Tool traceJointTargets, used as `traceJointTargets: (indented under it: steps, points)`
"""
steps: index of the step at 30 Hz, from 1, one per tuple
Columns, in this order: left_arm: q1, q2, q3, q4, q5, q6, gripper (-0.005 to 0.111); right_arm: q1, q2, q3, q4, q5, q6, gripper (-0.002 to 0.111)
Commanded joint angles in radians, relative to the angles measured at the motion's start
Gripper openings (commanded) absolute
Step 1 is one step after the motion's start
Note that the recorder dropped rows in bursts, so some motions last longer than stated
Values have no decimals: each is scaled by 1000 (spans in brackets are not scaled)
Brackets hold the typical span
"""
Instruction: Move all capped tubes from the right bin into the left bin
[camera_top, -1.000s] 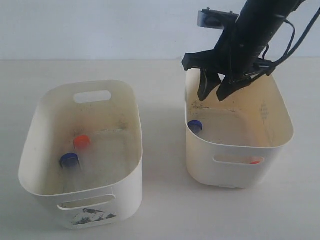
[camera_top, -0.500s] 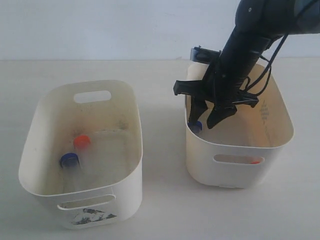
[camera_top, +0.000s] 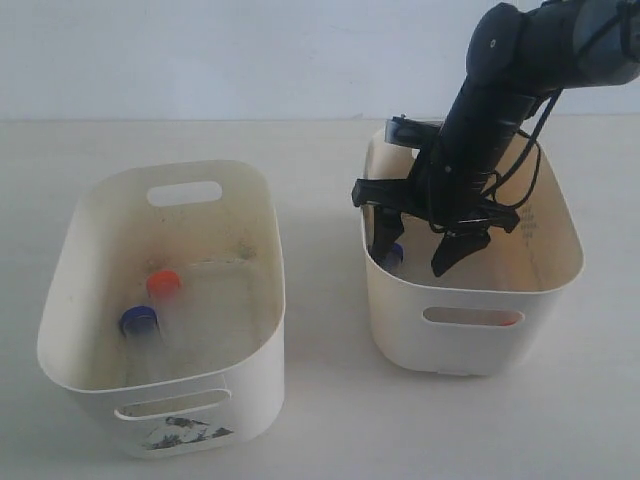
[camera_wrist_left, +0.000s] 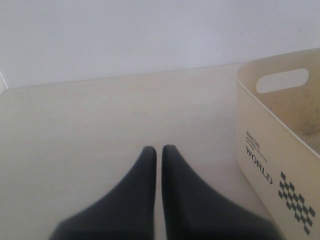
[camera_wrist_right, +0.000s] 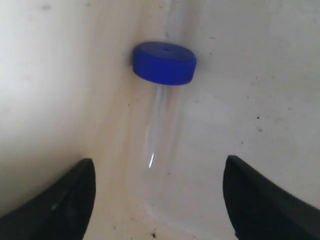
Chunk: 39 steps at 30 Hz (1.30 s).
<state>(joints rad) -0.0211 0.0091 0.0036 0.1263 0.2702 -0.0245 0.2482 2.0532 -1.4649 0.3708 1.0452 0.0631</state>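
Pale tabletop (camera_top: 320, 420); in the right bin (camera_top: 400, 320) my right gripper (camera_top: 412, 262) hovers, jaws apart, over the blue-capped tube (camera_wrist_right: 161, 110). I'd centre on its body before closing. My left gripper (camera_wrist_left: 158, 150) has its jaws together.

We see an orange-capped tube (camera_top: 163, 283) and a blue-capped tube (camera_top: 139, 320) side by side in the grimy left bin (camera_top: 262, 360). In the right bin (camera_top: 395, 320), another blue tube (camera_wrist_right: 163, 75) rests against the wall. An orange cap (camera_top: 510, 320) shows through its front slot.

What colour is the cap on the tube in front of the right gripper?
Blue. The cap shows best in the right wrist view.
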Motion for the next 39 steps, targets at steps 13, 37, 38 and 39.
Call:
traceJointTargets:
  steps: [13, 37, 38, 39]
  points:
    - [3, -3, -4, -11, -9, -12, 4, 1, -40, -2, 55, -35, -43, 67]
    - [3, -3, -4, -11, -9, -12, 4, -79, -105, 112, 51, -22, -35, 67]
    - [3, -3, -4, -11, -9, -12, 4, -79, -105, 125, 51, -33, -35, 67]
    - [3, -3, -4, -11, -9, -12, 4, -79, -105, 140, 51, -45, -35, 67]
